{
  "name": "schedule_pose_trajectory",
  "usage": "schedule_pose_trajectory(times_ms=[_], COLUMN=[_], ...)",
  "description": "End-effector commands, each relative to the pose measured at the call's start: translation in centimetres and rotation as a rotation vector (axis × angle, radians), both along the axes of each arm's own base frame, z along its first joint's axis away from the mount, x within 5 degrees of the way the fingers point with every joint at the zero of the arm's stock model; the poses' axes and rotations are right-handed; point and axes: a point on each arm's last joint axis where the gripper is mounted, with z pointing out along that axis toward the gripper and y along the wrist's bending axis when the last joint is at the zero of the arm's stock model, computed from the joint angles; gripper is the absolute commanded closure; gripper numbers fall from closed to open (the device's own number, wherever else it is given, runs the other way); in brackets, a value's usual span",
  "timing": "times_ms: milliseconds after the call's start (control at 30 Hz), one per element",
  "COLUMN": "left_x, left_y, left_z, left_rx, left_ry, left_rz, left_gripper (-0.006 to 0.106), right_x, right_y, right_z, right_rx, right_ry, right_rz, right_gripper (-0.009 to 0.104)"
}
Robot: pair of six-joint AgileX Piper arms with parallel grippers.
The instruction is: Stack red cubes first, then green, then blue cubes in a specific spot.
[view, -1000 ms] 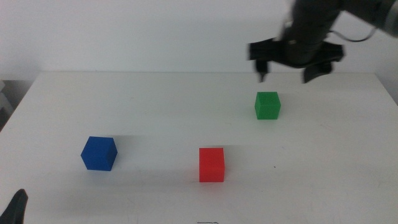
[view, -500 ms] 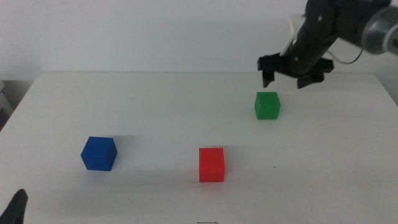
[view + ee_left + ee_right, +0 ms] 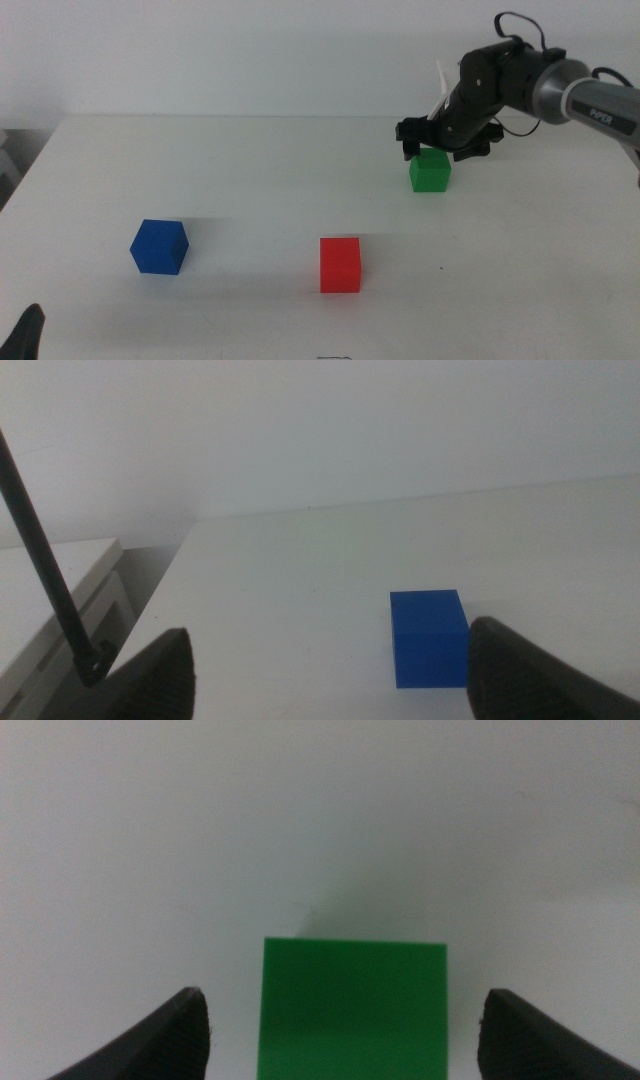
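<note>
**Right end effector open directly above the green cube**

Middle view. We see three cubes on the white counter (image 3: 300,160), all well apart. The green cube (image 3: 430,170) sits toward the far right. The red cube (image 3: 340,265) stands nearer the front, around the centre. The blue cube (image 3: 159,246) lies at front left. The right arm enters from the right side, and the right end effector (image 3: 441,147) hangs directly over the green cube, its dark jaws spread to either side just above the cube's top face. We cannot tell from this view whether the jaw tips touch the cube. The left end effector (image 3: 28,335) shows only as a dark tip at the bottom left corner, near the blue cube but apart from it.

Left wrist view. The left end effector (image 3: 330,675) has its two jaws wide apart and holds nothing. The blue cube (image 3: 429,638) rests on the counter ahead of the jaws, closer to one jaw than to the other, touching neither.

Right wrist view. The right end effector (image 3: 345,1030) looks straight down on the green cube (image 3: 353,1008). The jaws stand wide open, with clear counter visible between each jaw and the cube's sides. The cube lies roughly centred between them, ungripped.
</note>
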Motion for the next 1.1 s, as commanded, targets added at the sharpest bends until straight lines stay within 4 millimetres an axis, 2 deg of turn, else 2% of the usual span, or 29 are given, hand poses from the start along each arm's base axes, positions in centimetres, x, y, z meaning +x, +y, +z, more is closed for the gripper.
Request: schedule_pose_trajectory(times_ms=[0, 133, 233, 333, 400, 433, 500, 567, 633, 700, 800, 900, 1067], left_x=[-0.1, -0.1, -0.1, -0.1, -0.1, -0.1, -0.1, -0.1, -0.1, -0.1, -0.1, -0.1, -0.1], left_y=[0.0, 0.0, 0.0, 0.0, 0.0, 0.0, 0.0, 0.0, 0.0, 0.0, 0.0, 0.0, 0.0], left_z=[0.9, 0.9, 0.9, 0.9, 0.9, 0.9, 0.9, 0.9, 0.9, 0.9, 0.9, 0.9, 0.9], left_rx=[-0.022, -0.022, -0.022, -0.022, -0.022, -0.022, -0.022, -0.022, -0.022, -0.022, -0.022, -0.022, -0.022], left_ry=[-0.102, -0.102, -0.102, -0.102, -0.102, -0.102, -0.102, -0.102, -0.102, -0.102, -0.102, -0.102, -0.102], left_rz=[-0.005, -0.005, -0.005, -0.005, -0.005, -0.005, -0.005, -0.005, -0.005, -0.005, -0.005, -0.005, -0.005], left_gripper=[0.008, 0.008, 0.008, 0.008, 0.008, 0.008, 0.008, 0.008, 0.008, 0.008, 0.008, 0.008, 0.008], right_x=[0.4, 0.7, 0.9, 0.8, 0.5, 0.3, -0.5, -1.9, -3.8, -6.6, -11.0, -14.9, -18.6], right_y=[-0.3, -0.1, 0.0, -0.1, -0.2, -0.3, -0.3, 0.0, 0.3, 0.6, 1.4, 3.2, 6.3], right_z=[3.6, 2.7, 2.2, 2.3, 2.7, 3.1, 4.9, 7.6, 10.1, 11.9, 12.9, 14.1, 14.9], right_rx=[0.020, 0.030, 0.035, 0.034, 0.039, 0.038, 0.043, 0.036, 0.023, 0.016, 0.020, 0.045, 0.019], right_ry=[-0.136, -0.131, -0.134, -0.129, -0.111, -0.102, -0.104, -0.140, -0.195, -0.240, -0.254, -0.240, -0.194], right_rz=[0.012, 0.006, 0.006, 0.002, -0.013, -0.020, -0.033, -0.025, -0.025, -0.039, -0.062, -0.073, -0.074], right_gripper=[0.019, 0.029, 0.044, 0.069, 0.093, 0.097, 0.096, 0.096, 0.096, 0.096, 0.096, 0.096, 0.096])
